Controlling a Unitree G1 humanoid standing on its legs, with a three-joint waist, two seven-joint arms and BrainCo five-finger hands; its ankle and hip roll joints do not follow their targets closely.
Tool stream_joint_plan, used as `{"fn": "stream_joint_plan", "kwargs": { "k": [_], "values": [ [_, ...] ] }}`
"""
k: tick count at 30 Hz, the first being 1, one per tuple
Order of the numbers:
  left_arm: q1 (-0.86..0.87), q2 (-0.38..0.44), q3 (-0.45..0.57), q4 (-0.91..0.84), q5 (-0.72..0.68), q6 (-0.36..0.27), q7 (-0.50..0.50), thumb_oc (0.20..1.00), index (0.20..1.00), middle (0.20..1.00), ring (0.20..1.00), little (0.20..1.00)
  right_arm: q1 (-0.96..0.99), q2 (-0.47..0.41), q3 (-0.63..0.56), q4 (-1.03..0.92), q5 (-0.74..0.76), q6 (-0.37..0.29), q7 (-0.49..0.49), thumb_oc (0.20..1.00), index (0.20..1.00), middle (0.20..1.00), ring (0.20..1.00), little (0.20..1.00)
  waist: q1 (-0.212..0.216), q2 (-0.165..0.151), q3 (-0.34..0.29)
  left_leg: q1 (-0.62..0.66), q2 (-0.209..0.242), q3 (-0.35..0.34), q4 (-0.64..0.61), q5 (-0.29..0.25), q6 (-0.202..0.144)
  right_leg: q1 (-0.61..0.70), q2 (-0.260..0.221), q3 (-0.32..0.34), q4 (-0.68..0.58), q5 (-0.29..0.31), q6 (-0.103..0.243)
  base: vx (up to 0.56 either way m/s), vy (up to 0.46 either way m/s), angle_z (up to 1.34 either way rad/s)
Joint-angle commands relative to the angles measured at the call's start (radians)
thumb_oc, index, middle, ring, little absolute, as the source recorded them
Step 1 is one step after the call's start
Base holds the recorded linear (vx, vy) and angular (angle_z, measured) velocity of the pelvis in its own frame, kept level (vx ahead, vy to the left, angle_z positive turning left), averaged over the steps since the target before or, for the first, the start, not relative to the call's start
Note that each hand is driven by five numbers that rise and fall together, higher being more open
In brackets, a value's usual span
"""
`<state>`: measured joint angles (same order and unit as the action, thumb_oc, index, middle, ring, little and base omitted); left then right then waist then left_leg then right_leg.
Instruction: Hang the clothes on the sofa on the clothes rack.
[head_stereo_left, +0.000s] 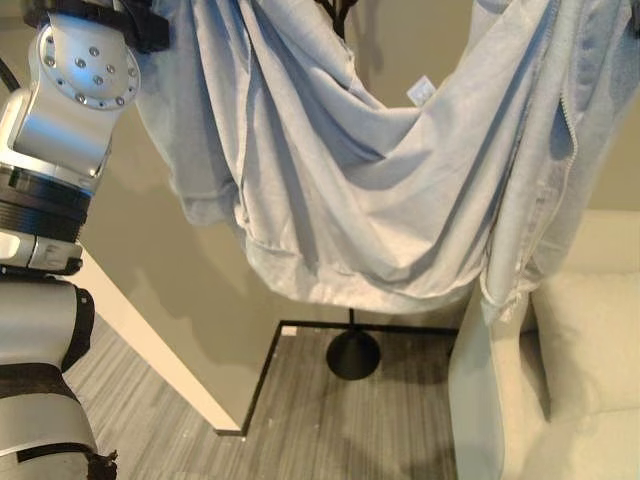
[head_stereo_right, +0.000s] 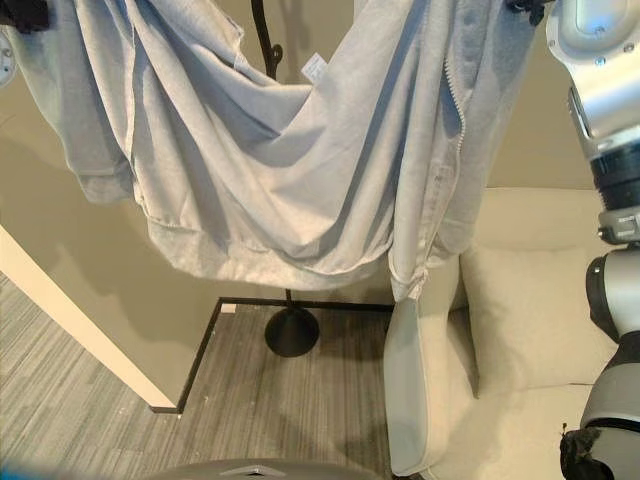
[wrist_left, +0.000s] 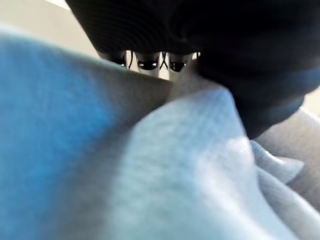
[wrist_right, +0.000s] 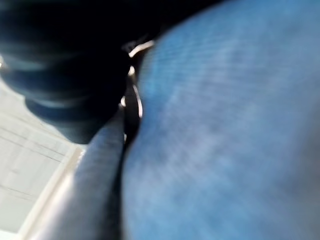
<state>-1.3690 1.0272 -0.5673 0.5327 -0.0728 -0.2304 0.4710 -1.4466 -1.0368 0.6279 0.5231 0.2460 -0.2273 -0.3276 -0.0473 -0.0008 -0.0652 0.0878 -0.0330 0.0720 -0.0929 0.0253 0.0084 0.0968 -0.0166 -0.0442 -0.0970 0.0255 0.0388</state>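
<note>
Hoodie (head_stereo_left: 350, 190) hangs spread between both raised arms, before the rack (head_stereo_left: 352, 352). Left hand (wrist_left: 150, 62) fingers curl into its cloth. Right hand (wrist_right: 75, 75) state: closed on the cloth. Sofa (head_stereo_right: 520, 330) stands beside it.

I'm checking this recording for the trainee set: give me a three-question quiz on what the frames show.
1. True or false: the grey zip jacket lies flat on the sofa.
2. What stands on the floor below the jacket? A) the rack's round black base B) a basket C) a chair
3. Fill in: the jacket sags in the ___ between the two raised arms.

Key: 1 false, it is held up in the air; 2 A; 3 middle.
</note>
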Motion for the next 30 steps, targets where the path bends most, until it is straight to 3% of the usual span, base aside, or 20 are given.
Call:
{"fn": "stream_joint_plan", "kwargs": {
  "k": [1, 3, 9, 15, 30],
  "values": [
    [-0.099, 0.019, -0.058, 0.147, -0.028, 0.048, -0.019, 0.2, 0.2, 0.2, 0.2, 0.2, -0.1, -0.007, 0.044, 0.136, 0.041, 0.046, -0.012, 0.2, 0.2, 0.2, 0.2, 0.2, 0.016, -0.03, -0.016, 0.047, 0.061, 0.04, 0.006, -0.072, -0.076, -0.028, -0.154, -0.039, 0.048, 0.034, 0.161, -0.01, -0.006, -0.03],
    [-0.157, 0.0, -0.151, 0.277, -0.015, 0.067, -0.051, 0.2, 0.2, 0.2, 0.2, 0.2, -0.164, 0.024, 0.132, 0.306, 0.041, 0.077, 0.017, 0.2, 0.2, 0.2, 0.2, 0.2, 0.013, -0.029, -0.012, 0.041, 0.062, 0.041, 0.006, -0.067, -0.079, -0.032, -0.153, -0.038, 0.045, 0.038, 0.162, -0.01, -0.011, -0.02],
    [-0.181, -0.042, -0.215, 0.389, 0.009, 0.086, -0.069, 0.2, 0.2, 0.2, 0.2, 0.2, -0.202, 0.051, 0.193, 0.464, 0.018, 0.115, 0.027, 0.2, 0.2, 0.2, 0.2, 0.2, 0.013, -0.029, -0.002, 0.031, 0.064, 0.036, 0.006, -0.063, -0.083, -0.04, -0.152, -0.038, 0.036, 0.044, 0.163, 0.0, 0.0, 0.0],
    [-0.192, -0.087, -0.235, 0.465, 0.005, 0.099, -0.068, 0.2, 0.2, 0.2, 0.2, 0.2, -0.236, 0.084, 0.224, 0.551, 0.003, 0.149, 0.024, 0.2, 0.2, 0.2, 0.2, 0.2, 0.02, -0.032, 0.024, -0.011, 0.064, 0.029, 0.006, -0.052, -0.085, -0.075, -0.152, -0.039, 0.022, 0.061, 0.167, -0.03, -0.013, 0.0],
    [-0.307, -0.119, -0.328, 0.56, -0.014, 0.094, -0.078, 0.2, 0.2, 0.2, 0.2, 0.2, -0.35, 0.16, 0.315, 0.621, 0.008, 0.151, 0.023, 0.2, 0.2, 0.2, 0.2, 0.2, 0.038, -0.055, 0.051, -0.051, 0.043, 0.025, 0.006, -0.048, -0.065, -0.118, -0.165, -0.019, 0.022, 0.086, 0.183, -0.01, 0.031, -0.05]
  ]
}}
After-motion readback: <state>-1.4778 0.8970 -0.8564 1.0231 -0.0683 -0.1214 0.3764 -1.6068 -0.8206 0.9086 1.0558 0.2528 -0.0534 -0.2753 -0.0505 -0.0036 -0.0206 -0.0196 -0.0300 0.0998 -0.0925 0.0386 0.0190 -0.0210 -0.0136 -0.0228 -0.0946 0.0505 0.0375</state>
